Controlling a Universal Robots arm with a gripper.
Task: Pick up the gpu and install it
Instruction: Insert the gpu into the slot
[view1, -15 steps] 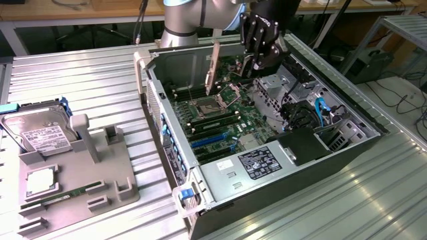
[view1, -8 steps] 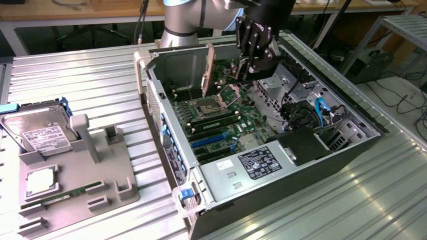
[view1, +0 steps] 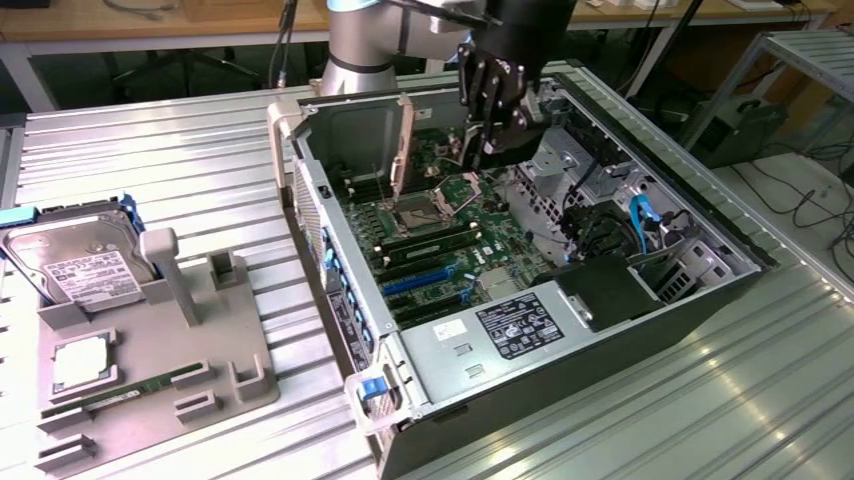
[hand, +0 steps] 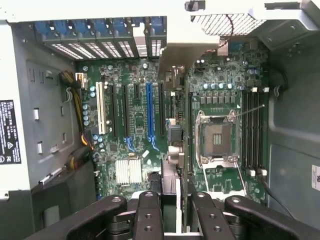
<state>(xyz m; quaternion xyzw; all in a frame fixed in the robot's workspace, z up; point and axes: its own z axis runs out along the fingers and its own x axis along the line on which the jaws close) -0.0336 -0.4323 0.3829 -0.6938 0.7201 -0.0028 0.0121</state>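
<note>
Gripper fingers (hand: 148, 212) fill the near edge of the wrist view, clenched on the gpu (hand: 173, 155). The card is seen edge-on as a thin strip running away from the gripper (hand: 172, 200). Its pale metal end bracket lies at the far end, blurred and partly merged with the case wall. The gpu stands over the motherboard (hand: 130, 145), between the long blue expansion slot (hand: 148, 112) and the CPU socket (hand: 216, 137). Whether its lower edge touches a slot is hidden by the card itself.

In the exterior view, the middle of the tabletop (view1: 641, 420) carries the open computer case (view1: 441, 365), with a labelled power supply (view1: 523, 328) at its near end. The case walls bound the working room on all sides, leaving the top open. A grey fixture plate (view1: 200, 380) lies well apart at the exterior view's left, holding a hard drive (view1: 78, 272) and a RAM stick (view1: 123, 396), with its outer edge cut off by the frame. Farther back, the gripper (view1: 497, 125) hangs inside the case near its far wall. The arm above it is cut off at the top.
</note>
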